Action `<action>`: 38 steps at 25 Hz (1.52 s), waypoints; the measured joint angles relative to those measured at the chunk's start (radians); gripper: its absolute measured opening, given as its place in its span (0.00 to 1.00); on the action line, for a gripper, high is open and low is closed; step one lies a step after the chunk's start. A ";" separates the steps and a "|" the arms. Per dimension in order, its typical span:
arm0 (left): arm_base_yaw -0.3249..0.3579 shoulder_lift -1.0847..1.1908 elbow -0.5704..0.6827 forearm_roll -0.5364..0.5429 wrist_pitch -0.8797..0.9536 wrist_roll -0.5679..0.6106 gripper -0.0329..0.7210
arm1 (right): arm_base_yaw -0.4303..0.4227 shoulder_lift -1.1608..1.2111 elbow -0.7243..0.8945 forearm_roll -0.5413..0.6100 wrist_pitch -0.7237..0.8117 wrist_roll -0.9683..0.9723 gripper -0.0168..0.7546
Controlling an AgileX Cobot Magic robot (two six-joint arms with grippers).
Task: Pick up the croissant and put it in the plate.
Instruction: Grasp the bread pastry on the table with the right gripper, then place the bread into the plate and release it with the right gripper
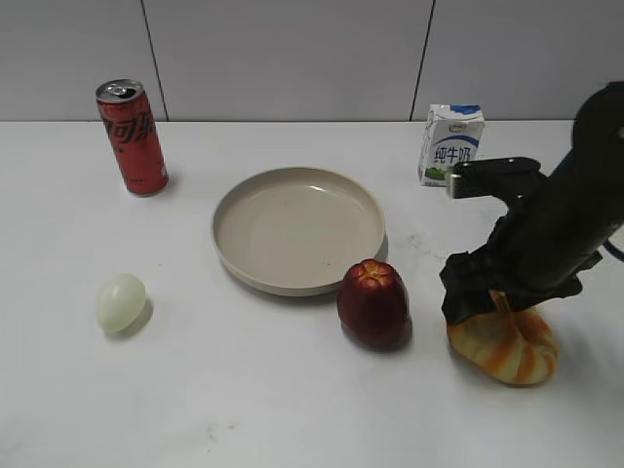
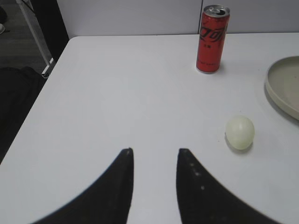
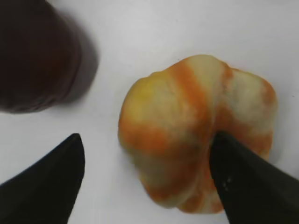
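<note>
The orange-and-cream striped croissant (image 1: 507,353) lies on the white table at the front right, to the right of the apple. My right gripper (image 1: 486,304) is down over it and open. In the right wrist view the gripper (image 3: 147,137) has its right finger above the croissant (image 3: 187,126) and its left finger apart above the table. The round beige plate (image 1: 292,285) is empty in the middle of the table; its edge shows in the left wrist view (image 2: 285,88). My left gripper (image 2: 154,150) is open and empty over bare table at the left.
A dark red apple (image 1: 373,302) stands between croissant and plate, also in the right wrist view (image 3: 32,56). A pale egg (image 1: 121,302) lies front left. A red can (image 1: 132,136) stands back left, a milk carton (image 1: 450,144) back right.
</note>
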 joint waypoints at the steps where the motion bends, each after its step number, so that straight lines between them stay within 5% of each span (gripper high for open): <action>1: 0.000 0.000 0.000 0.000 0.000 0.000 0.35 | 0.001 0.028 -0.012 -0.028 -0.001 0.026 0.80; 5: 0.000 0.000 0.000 0.000 0.000 0.000 0.35 | 0.001 0.105 -0.037 -0.073 -0.004 0.088 0.69; 10: 0.000 0.000 0.000 0.000 0.000 0.000 0.35 | 0.001 0.116 -0.044 -0.084 -0.002 0.100 0.26; 17: 0.000 0.000 0.000 0.000 0.000 0.000 0.35 | 0.001 0.016 -0.101 -0.085 0.079 0.079 0.26; 24: 0.000 0.000 0.000 0.000 0.000 0.000 0.35 | 0.016 -0.021 -0.375 0.019 0.125 -0.057 0.26; 33: 0.000 0.000 0.000 0.000 0.000 0.000 0.35 | 0.174 0.261 -0.761 0.038 0.158 -0.148 0.26; 38: 0.000 0.000 0.000 0.000 0.000 0.000 0.35 | 0.216 0.420 -0.846 0.039 0.177 -0.163 0.26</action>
